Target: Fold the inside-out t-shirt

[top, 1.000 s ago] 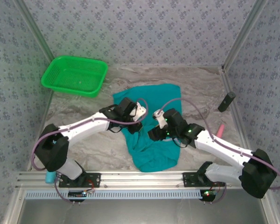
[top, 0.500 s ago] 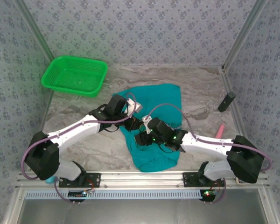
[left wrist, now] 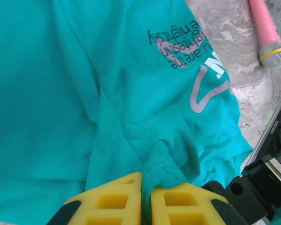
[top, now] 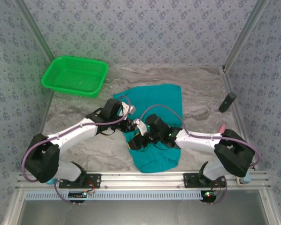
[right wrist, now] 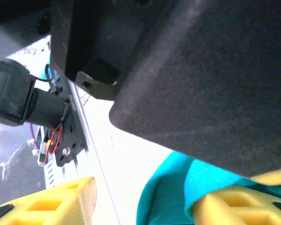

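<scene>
The teal t-shirt [top: 154,98] lies spread out in the middle of the marbled table [top: 201,93], one end toward the back wall and the other near the arms' rail. Both arms reach in over its left half and hide much of its middle from above.

The left gripper [left wrist: 146,185] is clamped on the shirt: its yellow fingers [left wrist: 114,201] meet with a stitched ridge of cloth squeezed up between them. Beyond the pinch the fabric runs in soft creases to some small grey lettering [left wrist: 182,47] near the shirt's edge.

The right gripper [right wrist: 145,199] sits just beside it, jaws standing apart. A teal fold rests against one yellow finger, with a bright gap before the other. A dark, blurred bulk [right wrist: 201,70] hangs close to that wrist camera and blocks most of its view (what it belongs to I cannot tell).

A pink microphone [left wrist: 266,28] lies on the table just past the lettered edge, not touching the cloth. A black object [top: 227,101] sits near the right wall, and a green basket [top: 75,75] rests in the far left corner, well apart from the shirt.
</scene>
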`<action>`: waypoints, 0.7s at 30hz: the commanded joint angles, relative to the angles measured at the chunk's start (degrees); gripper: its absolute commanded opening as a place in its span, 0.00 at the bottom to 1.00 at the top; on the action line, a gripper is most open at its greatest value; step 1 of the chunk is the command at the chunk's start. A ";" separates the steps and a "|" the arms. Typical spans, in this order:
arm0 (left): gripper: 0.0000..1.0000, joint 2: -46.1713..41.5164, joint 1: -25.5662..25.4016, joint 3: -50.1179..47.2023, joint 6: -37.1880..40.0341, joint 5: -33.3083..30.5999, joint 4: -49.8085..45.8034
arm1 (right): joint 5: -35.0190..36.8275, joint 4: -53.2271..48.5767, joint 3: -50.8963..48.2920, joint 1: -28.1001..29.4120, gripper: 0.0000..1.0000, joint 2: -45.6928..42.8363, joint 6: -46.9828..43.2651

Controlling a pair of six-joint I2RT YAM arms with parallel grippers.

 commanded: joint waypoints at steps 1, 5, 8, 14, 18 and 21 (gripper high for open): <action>0.13 -2.97 -0.83 1.05 -0.63 4.60 7.89 | -12.71 -0.64 2.84 0.61 0.56 4.75 -3.40; 0.13 -3.16 -0.63 1.30 -0.87 6.24 9.02 | -19.77 -9.34 8.59 1.58 0.55 9.03 -10.45; 0.13 -3.26 -0.56 1.76 -0.52 6.44 8.93 | -21.65 -18.53 12.93 2.54 0.54 10.44 -16.80; 0.13 -3.85 0.00 1.37 0.19 6.17 9.34 | -22.89 -26.95 16.12 1.99 0.44 10.88 -22.47; 0.13 -4.28 0.72 0.68 0.20 5.39 9.69 | -23.23 -26.05 15.71 1.84 0.32 9.35 -21.84; 0.13 -4.53 1.22 0.42 -0.14 5.38 10.15 | -22.09 -23.31 14.84 2.04 0.31 9.10 -20.17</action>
